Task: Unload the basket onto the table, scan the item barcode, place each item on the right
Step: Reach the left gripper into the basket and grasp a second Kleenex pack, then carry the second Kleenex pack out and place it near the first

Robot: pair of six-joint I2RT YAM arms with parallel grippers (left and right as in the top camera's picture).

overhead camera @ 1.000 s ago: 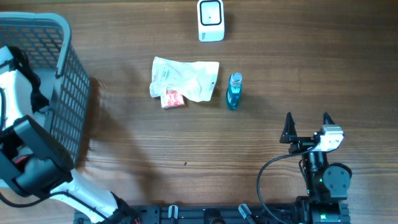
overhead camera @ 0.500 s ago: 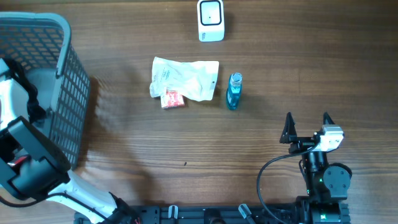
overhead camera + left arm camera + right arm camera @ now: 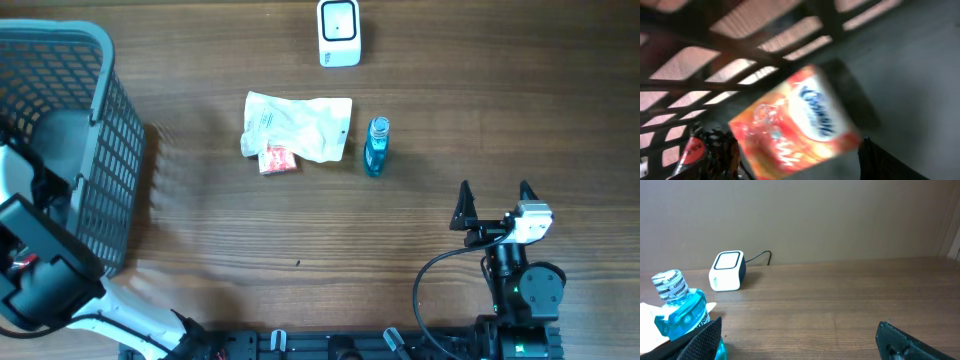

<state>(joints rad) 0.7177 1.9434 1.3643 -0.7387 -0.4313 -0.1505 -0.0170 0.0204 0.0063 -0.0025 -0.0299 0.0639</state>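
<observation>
Left arm (image 3: 40, 270) slid back toward my base since a second ago, still at the basket (image 3: 110, 130). Overhead, right gripper (image 3: 494, 205) stands wide open, well apart from the bottle (image 3: 376, 146). Left wrist: orange packet (image 3: 795, 125) in the basket, between my left gripper (image 3: 796, 147) fingers, too blurry to tell if it's pinched. Right wrist: scanner (image 3: 727, 271) ahead.

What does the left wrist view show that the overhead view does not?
Only the left wrist view shows an orange packet with a blue-and-white logo, inside the basket, between the fingers of the left gripper. Only the overhead view shows the white scanner, the white pouch, the blue bottle and the open right gripper. Both show the basket's grey mesh wall.
</observation>
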